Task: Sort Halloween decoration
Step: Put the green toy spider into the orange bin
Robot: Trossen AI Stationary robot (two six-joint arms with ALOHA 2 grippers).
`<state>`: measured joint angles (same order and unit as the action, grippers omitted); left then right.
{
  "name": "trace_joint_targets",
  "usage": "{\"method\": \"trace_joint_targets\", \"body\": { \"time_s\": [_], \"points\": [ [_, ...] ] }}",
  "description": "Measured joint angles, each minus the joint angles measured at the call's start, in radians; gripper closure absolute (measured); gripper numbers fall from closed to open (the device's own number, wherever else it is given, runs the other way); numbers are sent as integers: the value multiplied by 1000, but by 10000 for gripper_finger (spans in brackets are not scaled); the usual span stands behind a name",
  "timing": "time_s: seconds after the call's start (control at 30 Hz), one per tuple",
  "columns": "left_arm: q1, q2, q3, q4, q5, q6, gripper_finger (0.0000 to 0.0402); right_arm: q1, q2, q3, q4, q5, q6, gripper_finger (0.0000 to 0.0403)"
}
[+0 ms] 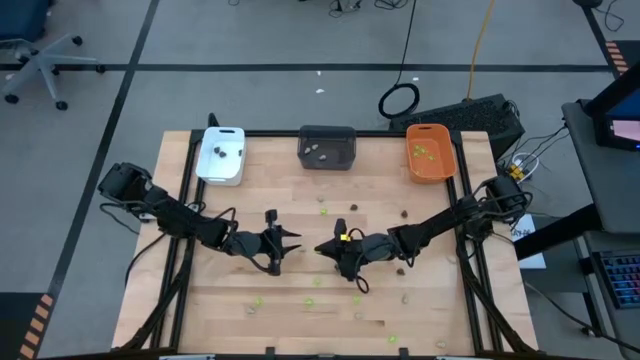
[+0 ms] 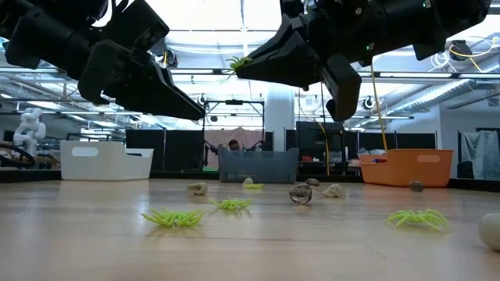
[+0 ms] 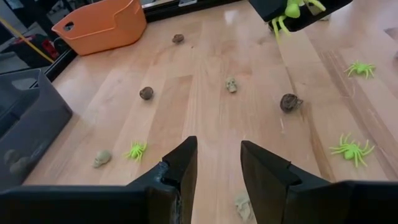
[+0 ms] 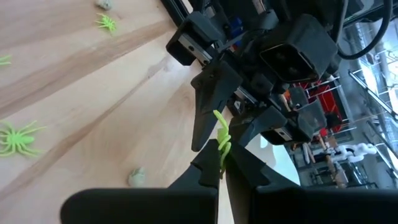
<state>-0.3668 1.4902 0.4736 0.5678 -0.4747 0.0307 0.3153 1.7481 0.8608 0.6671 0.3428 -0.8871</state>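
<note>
The sorting is judged to be partly done. A few dark pieces are seen in the white rectangular plastic tray [image 1: 221,155], a few pale pieces in the dark grey rectangular plastic tray [image 1: 328,146], and some lime green pieces in the orange rectangular plastic tray [image 1: 430,152], all three set along the far edge of the light wooden desk [image 1: 300,290]. Much is left: lime green plastic spiders [image 2: 173,218], pale beige-grey little skulls [image 3: 231,84] and dark brown-black lumpy pieces [image 3: 147,93] are scattered over the middle and near part of the desk, well apart from the trays.

The right hand [image 1: 340,243] is held above the middle of the desk, its fingers pressed together on one lime green spider [image 4: 221,138], whose legs are seen sticking out at the tips. That spider is lifted clear of the wood and, by colour, would be judged to belong in the orange tray.

The left hand [image 3: 217,165] is held just beside the right one, facing it, raised off the desk. Its fingers stand partly apart with a clear gap between them, and nothing is held or touched by them; one pale skull lies on the desk below its tips.
</note>
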Motion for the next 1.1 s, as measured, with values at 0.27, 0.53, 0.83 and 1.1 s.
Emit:
{"method": "trace_joint_targets", "body": {
  "time_s": [0.27,0.53,0.83,1.1],
  "points": [
    [0,0,0,0,0,0,275,0,0,0,2,0,20,403],
    [0,0,0,0,0,-1,275,-2,1,0,14,0,357,403],
    [0,0,0,0,0,-1,275,-17,1,0,3,-1,861,403],
    [0,0,0,0,0,-3,275,-55,0,0,-60,-92,1203,403]
  ]
}}
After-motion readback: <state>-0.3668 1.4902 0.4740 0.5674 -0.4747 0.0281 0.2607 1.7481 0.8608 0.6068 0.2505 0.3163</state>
